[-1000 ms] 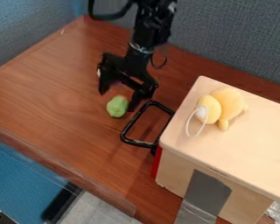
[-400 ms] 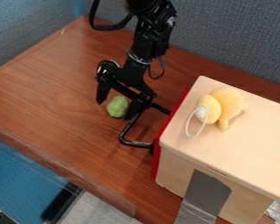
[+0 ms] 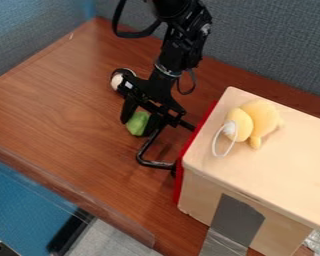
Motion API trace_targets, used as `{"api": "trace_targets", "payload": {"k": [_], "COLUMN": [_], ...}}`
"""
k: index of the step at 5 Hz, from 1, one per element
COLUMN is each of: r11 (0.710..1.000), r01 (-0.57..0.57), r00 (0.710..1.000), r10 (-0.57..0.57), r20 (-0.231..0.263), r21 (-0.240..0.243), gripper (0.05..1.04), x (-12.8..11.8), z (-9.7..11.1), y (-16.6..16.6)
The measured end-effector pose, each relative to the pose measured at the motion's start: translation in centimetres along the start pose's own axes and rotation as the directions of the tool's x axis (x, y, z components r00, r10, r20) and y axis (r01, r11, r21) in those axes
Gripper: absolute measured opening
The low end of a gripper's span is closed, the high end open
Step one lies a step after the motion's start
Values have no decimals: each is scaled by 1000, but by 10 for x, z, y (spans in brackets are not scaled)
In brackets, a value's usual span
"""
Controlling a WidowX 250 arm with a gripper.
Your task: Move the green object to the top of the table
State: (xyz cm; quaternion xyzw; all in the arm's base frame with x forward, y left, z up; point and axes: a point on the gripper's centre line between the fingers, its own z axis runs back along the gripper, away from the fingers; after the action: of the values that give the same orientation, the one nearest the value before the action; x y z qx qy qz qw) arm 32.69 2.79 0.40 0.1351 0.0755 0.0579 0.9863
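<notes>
Grips green object point(image 3: 137, 124) between fingers of gripper point(image 3: 138, 127), at grasp step. Next, needs lifting clear of handle point(image 3: 146, 162), then carrying to table point(image 3: 62, 100) top.

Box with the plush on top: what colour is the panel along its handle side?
Red, seen best in the camera view, beside the black handle.

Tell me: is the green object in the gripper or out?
In: the green object fills the gap between the two fingers of the gripper, one at each side. It is not lifted yet.
</notes>
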Motion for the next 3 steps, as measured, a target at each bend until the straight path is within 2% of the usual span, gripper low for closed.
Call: {"api": "trace_targets", "payload": {"k": [1, 2, 3], "r11": [1000, 999, 998], "r01": [26, 29, 30], "r00": [1000, 999, 992], "r10": [-26, -27, -23], "r20": [11, 47, 124], "r21": [-15, -41, -61], "gripper": [550, 550, 550], "x": [4, 17, 40], "z": [6, 25, 51], "y": [-2, -3, -1]}}
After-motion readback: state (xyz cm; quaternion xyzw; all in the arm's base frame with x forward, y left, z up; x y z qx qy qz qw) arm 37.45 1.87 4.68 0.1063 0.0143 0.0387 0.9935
